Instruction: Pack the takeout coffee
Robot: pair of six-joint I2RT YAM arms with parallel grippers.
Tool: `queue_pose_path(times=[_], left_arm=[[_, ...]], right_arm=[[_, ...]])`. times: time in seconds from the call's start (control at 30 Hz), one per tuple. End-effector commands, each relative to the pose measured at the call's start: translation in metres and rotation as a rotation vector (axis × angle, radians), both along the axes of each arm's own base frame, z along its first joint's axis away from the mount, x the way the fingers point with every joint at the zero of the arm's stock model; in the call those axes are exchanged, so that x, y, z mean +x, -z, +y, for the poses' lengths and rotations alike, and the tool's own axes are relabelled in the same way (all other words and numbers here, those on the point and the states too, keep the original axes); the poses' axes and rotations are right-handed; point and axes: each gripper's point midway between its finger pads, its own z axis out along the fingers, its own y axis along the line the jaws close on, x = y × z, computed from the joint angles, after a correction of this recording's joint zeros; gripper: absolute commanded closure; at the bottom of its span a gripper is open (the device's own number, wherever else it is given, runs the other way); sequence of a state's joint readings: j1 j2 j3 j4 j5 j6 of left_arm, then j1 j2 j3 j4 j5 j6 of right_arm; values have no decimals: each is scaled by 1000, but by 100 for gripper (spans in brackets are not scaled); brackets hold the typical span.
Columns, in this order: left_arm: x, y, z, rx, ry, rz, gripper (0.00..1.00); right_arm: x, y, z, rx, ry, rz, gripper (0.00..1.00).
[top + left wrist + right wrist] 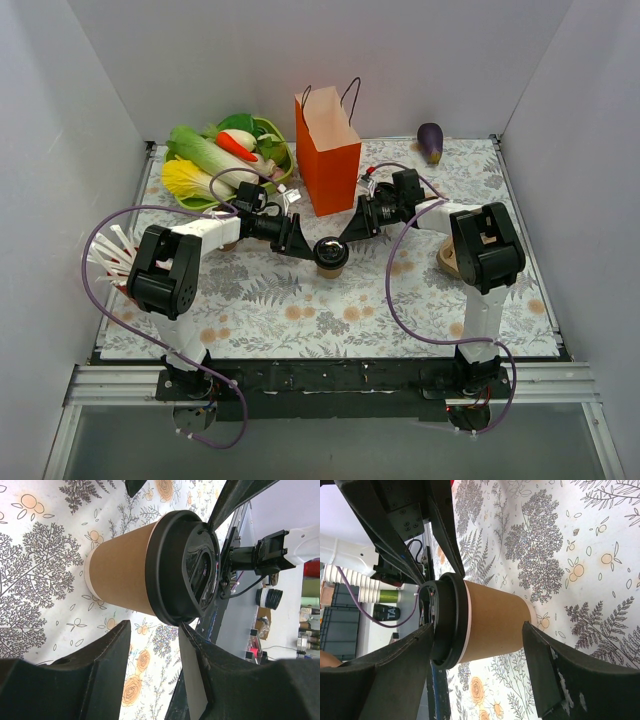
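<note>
Here, the lidded coffee cup (331, 254) is standing between the spread, released fingers of the left gripper (302, 243) and the right gripper (350, 232), untouched.

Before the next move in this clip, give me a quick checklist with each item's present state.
1. Coffee cup upright on the table: ok.
2. Black lid seated on the cup: ok.
3. Left gripper fingers open on either side of the cup: ok; contact cannot tell.
4. Right gripper fingers open on either side of the cup: ok; contact cannot tell.
5. Orange paper bag upright, mouth open: ok.
6. Cardboard cup carrier on the table by the right arm: ok.
</note>
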State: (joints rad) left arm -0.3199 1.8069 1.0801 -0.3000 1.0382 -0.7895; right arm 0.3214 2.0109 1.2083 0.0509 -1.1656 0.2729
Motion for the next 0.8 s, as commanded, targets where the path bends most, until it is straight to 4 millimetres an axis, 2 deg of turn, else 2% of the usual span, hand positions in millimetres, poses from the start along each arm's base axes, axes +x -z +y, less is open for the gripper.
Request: queue_pose_path(times=[0.0,0.13,0.3,0.43,0.77], left_arm=[[7,-18,-3,-34,10,-48,57],[4,-25,-5,-68,33,-50,55],[8,-22,-6,-59,15,-38,55],[13,-16,-5,-35,-11,-23,55],[18,-7,-4,-5,-44,-13,57]], right_arm=[[5,-21,0,13,3,-83,23],[6,-20,-4,11,28,-76,20],[13,-22,-12,-6,70,-81,17],[10,-19,-14,-29,70,-97,18],[5,0,-20,-120,73,-106,19]])
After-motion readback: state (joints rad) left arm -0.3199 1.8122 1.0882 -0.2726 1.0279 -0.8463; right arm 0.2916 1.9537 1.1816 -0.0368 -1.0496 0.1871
